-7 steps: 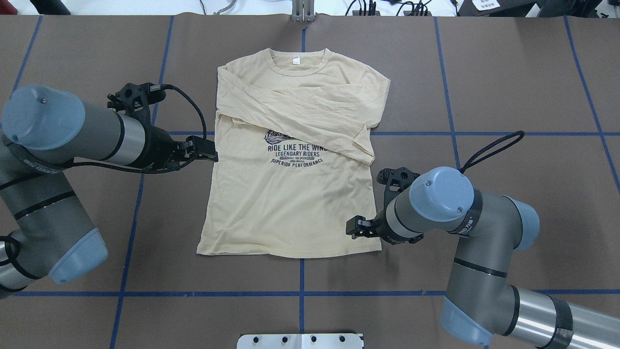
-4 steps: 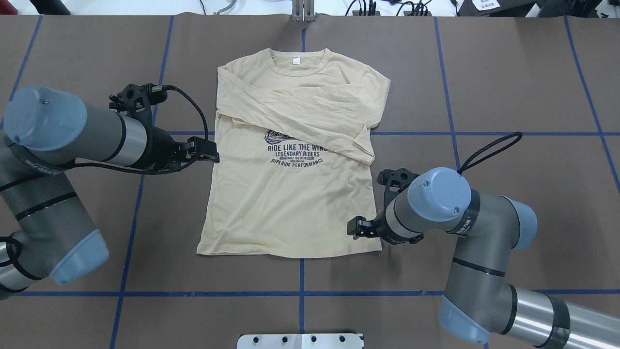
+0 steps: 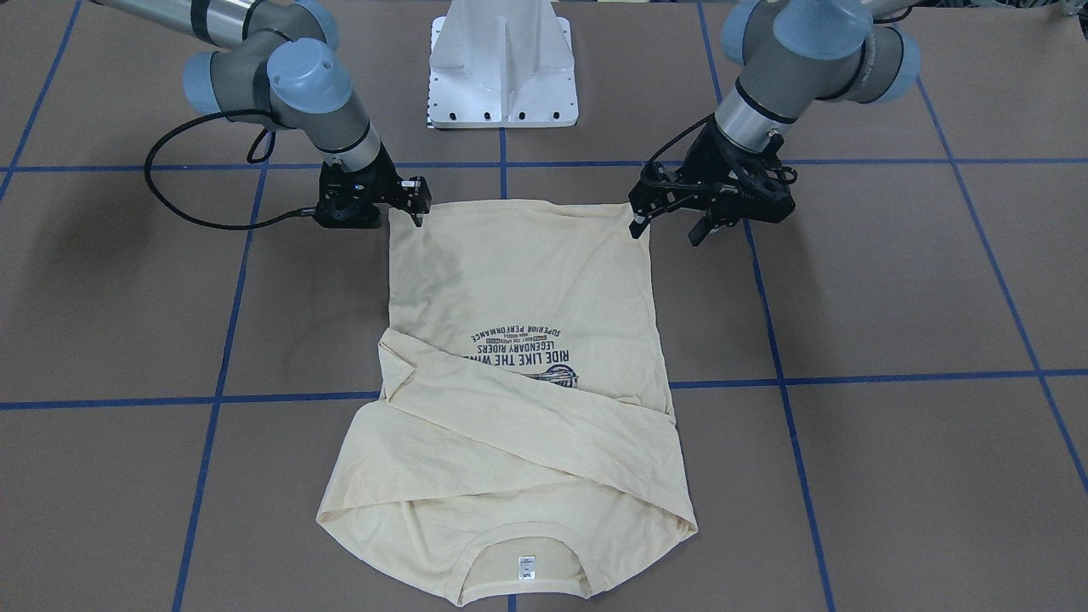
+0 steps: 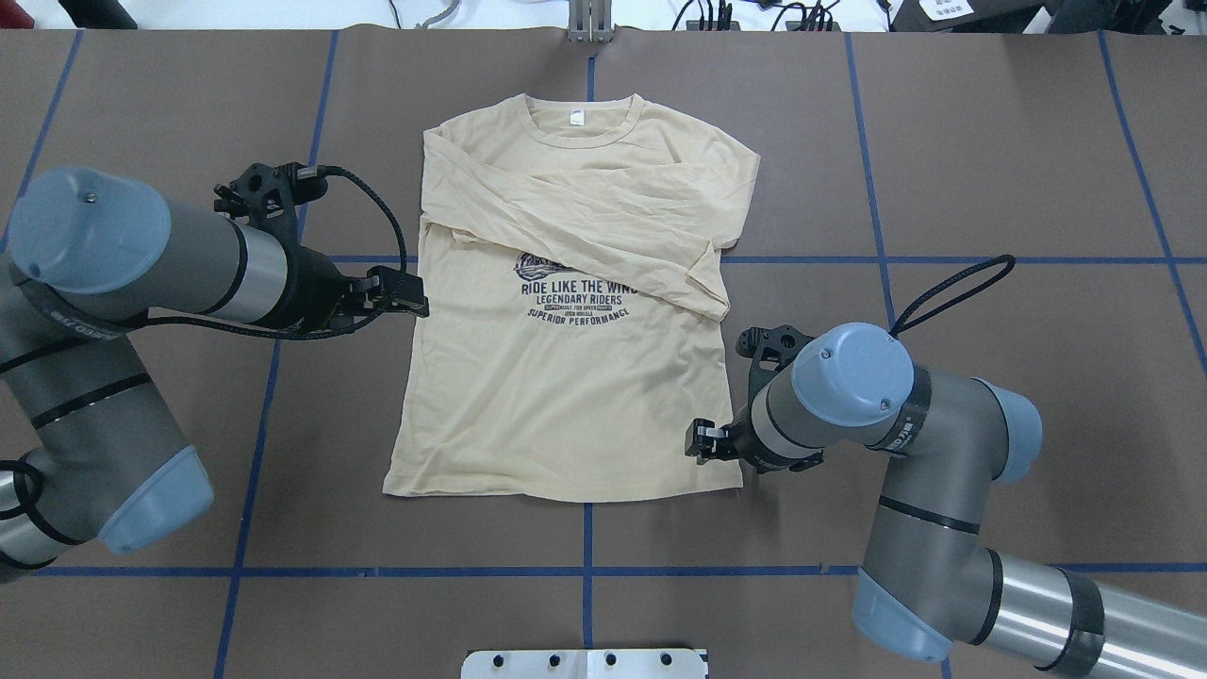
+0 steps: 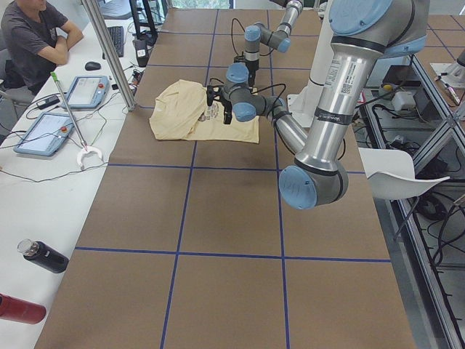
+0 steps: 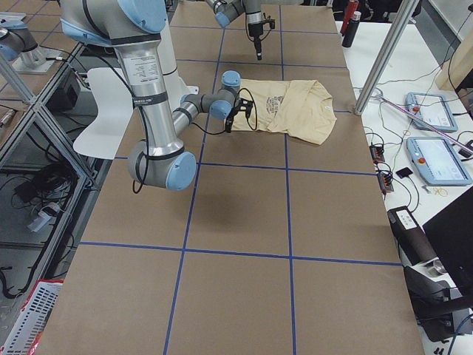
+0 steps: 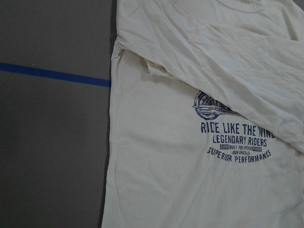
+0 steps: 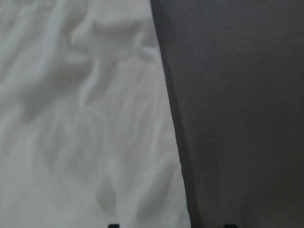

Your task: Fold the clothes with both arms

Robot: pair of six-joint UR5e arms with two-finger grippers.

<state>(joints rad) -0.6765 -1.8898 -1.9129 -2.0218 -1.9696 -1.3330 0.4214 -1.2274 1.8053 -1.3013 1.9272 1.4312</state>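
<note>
1. The cream-yellow T-shirt point(image 4: 566, 396) lay flat and face up on the brown table point(image 4: 990, 141), its collar away from the robot and its hem toward it.
2. Both long sleeves were folded across the chest, and one crossed the top of the navy print point(image 4: 575, 297). The white neck label point(image 4: 576, 117) showed inside the collar.
3. The left pincer point(image 4: 407, 292) hung at the shirt's left side edge, level with the print. Seen from the front, its fingers were spread and held nothing.
4. The right pincer point(image 4: 700, 441) was at the shirt's right side edge, close to the hem corner. In its wrist view the two dark fingertips point(image 8: 230, 225) stood apart, one over the cloth and one over bare table, so it was spread and had not pinched the fabric.
</note>
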